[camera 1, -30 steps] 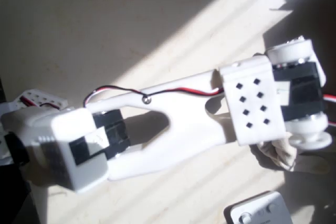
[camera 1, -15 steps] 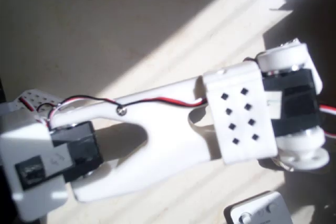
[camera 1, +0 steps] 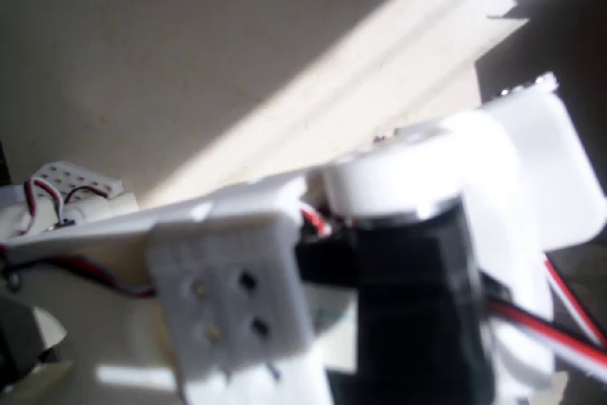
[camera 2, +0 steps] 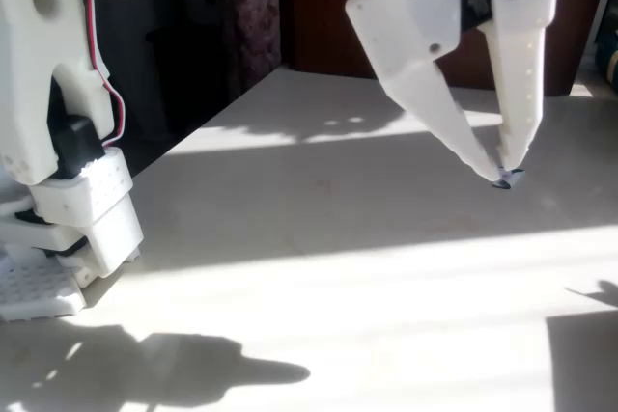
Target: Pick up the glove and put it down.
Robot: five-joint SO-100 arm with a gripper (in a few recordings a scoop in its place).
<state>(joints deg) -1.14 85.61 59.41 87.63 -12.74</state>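
The claw [camera 2: 502, 173] hangs high above the pale bench [camera 2: 319, 267] in the fixed view, its two white fingers pinched together at the tips with nothing but a tiny dark speck between them. Up close in the overhead view, the blurred white arm [camera 1: 398, 263] covers the lower frame, hiding wherever the glove lies.

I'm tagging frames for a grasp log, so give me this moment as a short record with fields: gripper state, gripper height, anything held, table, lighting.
gripper state: gripper tips together, shut
gripper height: raised above the table, tips pointing down
anything held: no glove between the tips; a tiny dark speck at them, too small to identify
table: pale, bare under the gripper in the fixed view
lighting: strong sunlight bands with hard shadows
arm: white arm close under the overhead camera
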